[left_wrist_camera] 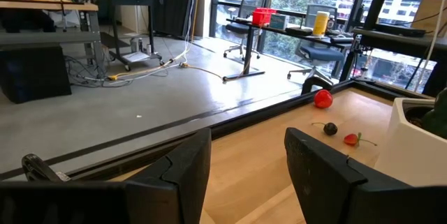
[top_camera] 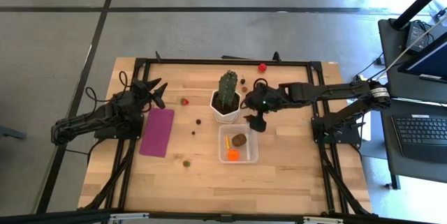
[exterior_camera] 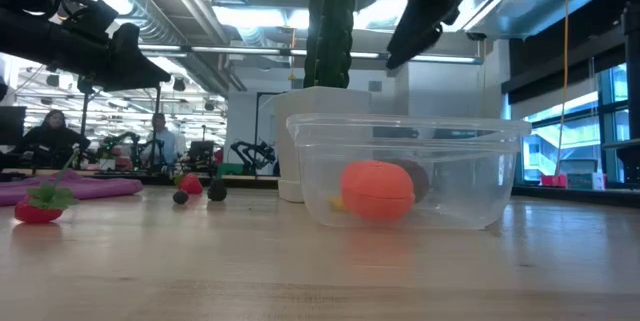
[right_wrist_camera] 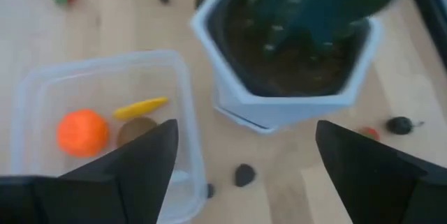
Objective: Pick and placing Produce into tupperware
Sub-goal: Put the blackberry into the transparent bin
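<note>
Tiny toy produce pieces point(top_camera: 198, 121) lie scattered beside the white hexagonal cactus pot point(top_camera: 226, 108); three sit in the clear square tupperware point(top_camera: 237, 145) just in front of it. They look light, hard and prone to roll, so a centred pinch suits them. The right gripper point(top_camera: 254, 121) hovers open, empty, beside the pot; the left gripper point(left_wrist_camera: 244, 172), well apart, is open.

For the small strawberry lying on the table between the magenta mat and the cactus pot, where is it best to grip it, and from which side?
Probably straight from above, fingers closing across the red body of the strawberry, not its thin green leaves. It lies alone on bare wood between the magenta mat and the cactus pot. The left gripper, open, is nearest.
</note>
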